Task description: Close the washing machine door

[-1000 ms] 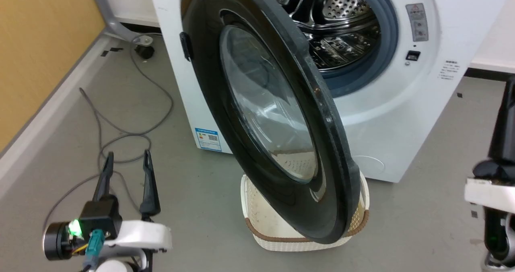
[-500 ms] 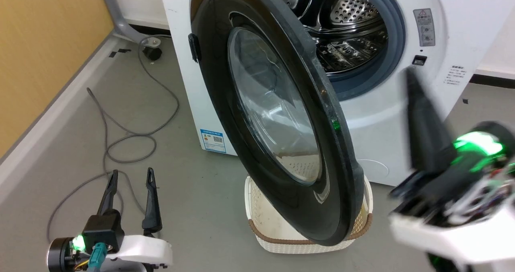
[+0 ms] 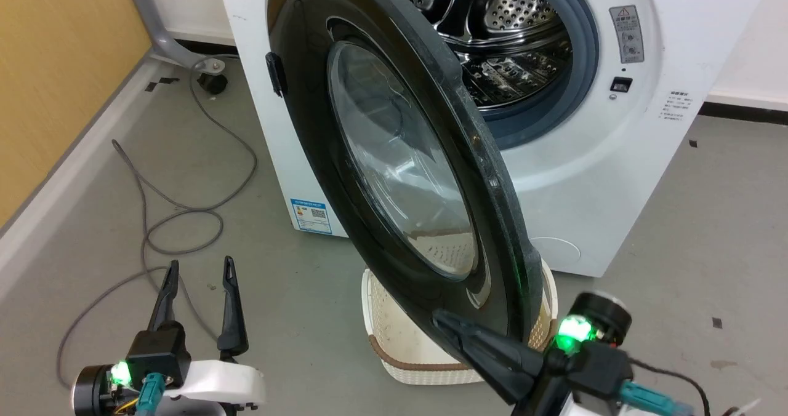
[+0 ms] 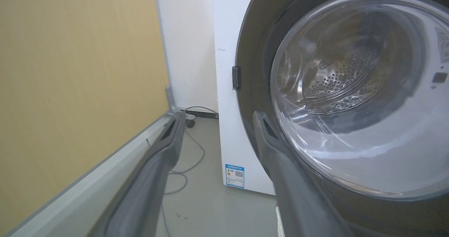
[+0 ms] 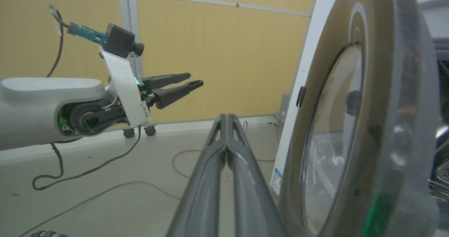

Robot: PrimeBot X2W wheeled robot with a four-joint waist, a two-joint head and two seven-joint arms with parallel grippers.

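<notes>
- Your head view looks steeply down from above and in front onto the washing machine door (image 3: 400, 176) and the floor (image 3: 708, 250).
- Your left wrist view sits low and close, facing the door's outer face.
- Your right wrist view looks nearly edge-on along that door, sharing the left end effector (image 5: 195, 79) with the head view.

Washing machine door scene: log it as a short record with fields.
washing machine door: open, swung out from its hinge side at the head view's left
washing machine: steel drum exposed
left pincer: open, holding nothing, apart from the door
right pincer: shut, holding nothing, tip at the door's lower outer face; contact unclear
cream basket: under the door's lower edge
task state: door not yet closed
</notes>
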